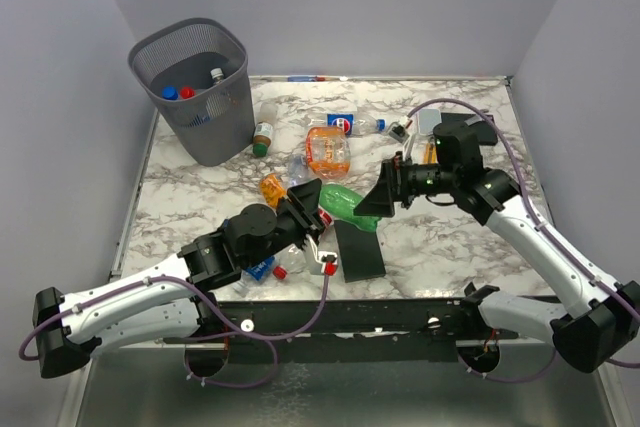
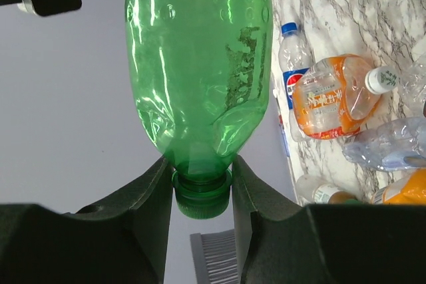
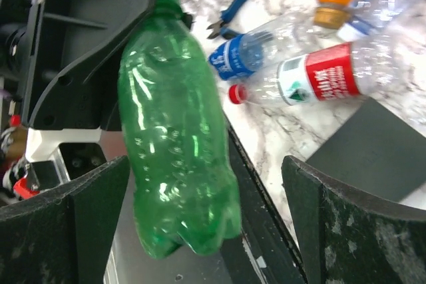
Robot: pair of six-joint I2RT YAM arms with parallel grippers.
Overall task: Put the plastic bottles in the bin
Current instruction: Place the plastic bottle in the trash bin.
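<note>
**Left gripper [image 2: 202, 189] clamped on green bottle [image 2: 200, 64]**

Its fingers [image 2: 150, 197] pinch the neck at the cap, and the green bottle is held in the air over the near edge of the table [image 1: 450, 237]. The right gripper [image 3: 206, 164] stands wide, one finger on either side of the bottle's base, not closed on it. Loose bottles [image 1: 328, 150] lie mid-table. The bin [image 1: 215, 127] stands at the far left corner, with capped bottles inside.

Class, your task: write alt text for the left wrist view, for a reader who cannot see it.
A green bottle fills the frame, its capped neck clamped by the left gripper. To the right, on a marble table, lie an orange bottle and a clear blue-capped bottle, among others.
</note>
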